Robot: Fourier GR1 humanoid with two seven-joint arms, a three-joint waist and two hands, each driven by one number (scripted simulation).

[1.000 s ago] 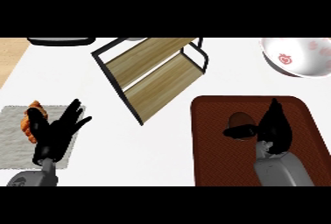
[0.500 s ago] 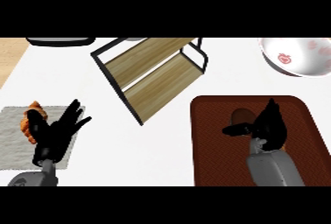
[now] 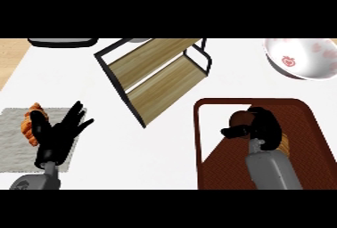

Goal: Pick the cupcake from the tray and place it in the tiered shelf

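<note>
I am reading this as the grasp step: the right hand is sitting over the upper part of the brown tray, with its thumb and fingers curling round the cupcake, so I am treating the hand as clamped on it. The cupcake is lying on the tray's floor, near the rim that faces the tiered shelf, and I am seeing no sign that it is lifted yet. The hand is covering its right side, so only a rounded brown patch is showing. From that patch I am judging that the cupcake is standing upright, with its long axis running top to base, toward the camera, and no sideways lean is apparent; I cannot tell this for certain. The next move is calling for a straight lift clear of the tray rim, then a carry up and to the left toward the shelf, whose wooden boards are lying at a slant to the tray, so the wrist is likely needing to turn to enter between the black frame bars. The left hand is resting open at the view's left, fingers up, over a grey cloth beside a pastry. A white bowl is standing beyond the tray, off the carry path.
</note>
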